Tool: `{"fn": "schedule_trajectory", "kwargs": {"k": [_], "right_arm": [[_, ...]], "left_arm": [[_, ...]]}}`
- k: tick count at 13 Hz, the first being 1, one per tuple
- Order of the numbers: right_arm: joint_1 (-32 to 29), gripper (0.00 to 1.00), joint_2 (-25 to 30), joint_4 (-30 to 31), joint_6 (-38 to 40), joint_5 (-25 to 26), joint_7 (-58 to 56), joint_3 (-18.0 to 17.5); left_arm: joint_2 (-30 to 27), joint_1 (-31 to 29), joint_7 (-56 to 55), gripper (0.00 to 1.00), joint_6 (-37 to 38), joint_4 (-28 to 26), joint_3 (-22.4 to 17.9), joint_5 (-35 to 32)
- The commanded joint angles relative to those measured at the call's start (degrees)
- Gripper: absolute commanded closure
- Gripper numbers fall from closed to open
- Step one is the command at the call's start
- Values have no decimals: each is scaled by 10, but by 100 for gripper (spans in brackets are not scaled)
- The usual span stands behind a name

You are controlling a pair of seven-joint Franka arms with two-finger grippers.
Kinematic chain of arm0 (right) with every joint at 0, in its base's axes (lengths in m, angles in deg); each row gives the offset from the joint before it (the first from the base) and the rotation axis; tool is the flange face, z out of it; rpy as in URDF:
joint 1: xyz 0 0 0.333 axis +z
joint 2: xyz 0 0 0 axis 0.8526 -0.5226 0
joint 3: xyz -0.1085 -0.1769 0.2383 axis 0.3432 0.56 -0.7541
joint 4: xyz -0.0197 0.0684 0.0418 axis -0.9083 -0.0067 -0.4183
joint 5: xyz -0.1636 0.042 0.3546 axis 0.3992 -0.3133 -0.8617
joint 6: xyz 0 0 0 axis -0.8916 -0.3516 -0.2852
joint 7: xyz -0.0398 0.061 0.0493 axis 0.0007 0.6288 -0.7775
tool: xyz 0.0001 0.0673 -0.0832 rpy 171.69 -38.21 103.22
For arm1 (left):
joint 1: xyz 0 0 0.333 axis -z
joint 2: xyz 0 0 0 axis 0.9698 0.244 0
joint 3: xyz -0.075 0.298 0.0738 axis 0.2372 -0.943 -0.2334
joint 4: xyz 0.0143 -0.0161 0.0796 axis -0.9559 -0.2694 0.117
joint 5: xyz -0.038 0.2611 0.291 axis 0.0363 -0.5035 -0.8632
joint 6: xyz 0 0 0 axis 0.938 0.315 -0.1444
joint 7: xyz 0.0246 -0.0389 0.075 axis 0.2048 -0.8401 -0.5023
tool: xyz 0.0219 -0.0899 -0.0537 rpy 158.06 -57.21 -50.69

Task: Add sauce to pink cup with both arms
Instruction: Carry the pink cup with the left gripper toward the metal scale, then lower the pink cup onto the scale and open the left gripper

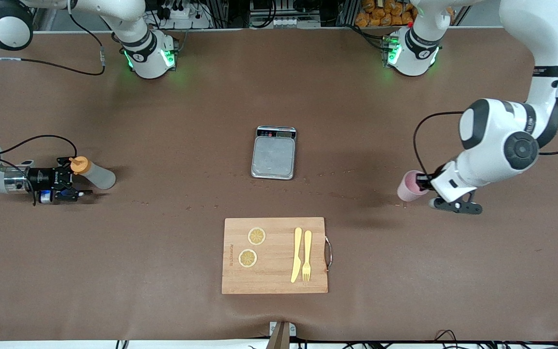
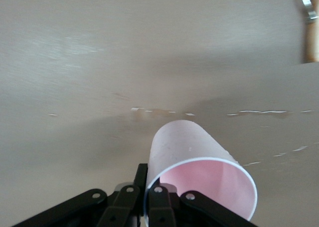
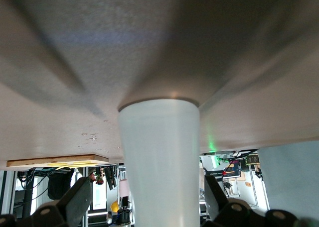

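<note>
While the sauce (image 1: 96, 174) sits at the frame's left edge between the open fingers of the right gripper (image 1: 66, 184), the pink cup (image 1: 409, 186) sits at right, its rim pinched by the left gripper (image 1: 424, 183). That thin rim hold could let the cup slip or tip when carried, and an early squeeze would spill sauce on the table (image 1: 187, 121).

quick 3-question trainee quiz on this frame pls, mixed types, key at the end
1. True or false: the pink cup stands on the grey scale.
2. What lies on the cutting board besides the two lemon slices?
A. a spoon
B. a knife and a fork
C. nothing
3. Fill in: the right gripper is at the ____.

Key:
1. False. It is at the left gripper, toward the left arm's end of the table.
2. B.
3. Sauce bottle, toward the right arm's end.
</note>
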Motion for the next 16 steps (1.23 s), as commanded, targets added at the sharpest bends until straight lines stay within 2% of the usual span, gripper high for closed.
{"fn": "schedule_trajectory", "kwargs": {"k": [1, 2, 3, 4, 5, 8, 9, 12, 13, 16], "right_arm": [[4, 4, 0, 5, 6, -1, -12, 2], [4, 12, -1, 5, 7, 0, -12, 2], [4, 15, 0, 5, 8, 0, -11, 2], [3, 27, 0, 5, 17, 0, -11, 2], [4, 34, 0, 3, 28, 0, -9, 2], [4, 38, 0, 0, 30, -2, -4, 2], [4, 47, 0, -2, 30, -2, -10, 2], [3, 53, 1, -5, 30, 0, -9, 2], [3, 60, 2, -8, 31, -1, -10, 2], [7, 59, 2, -13, 30, -2, -4, 2]], "left_arm": [[-7, -1, -94, 100, 12, 3, 51, 12], [-3, 2, -130, 100, 12, 9, 71, 11], [0, 3, -162, 100, 12, 16, 90, 11], [7, 10, -194, 100, 12, 25, 109, 11], [13, 23, -228, 100, 12, 33, 118, 11], [45, 88, -319, 100, 11, 66, 125, 12], [60, 116, -356, 100, 11, 82, 125, 11], [116, 191, -441, 100, 7, 139, 125, 9], [130, 212, -461, 100, 4, 148, 124, 8], [160, 254, -503, 100, -26, 169, 120, 5]]}}
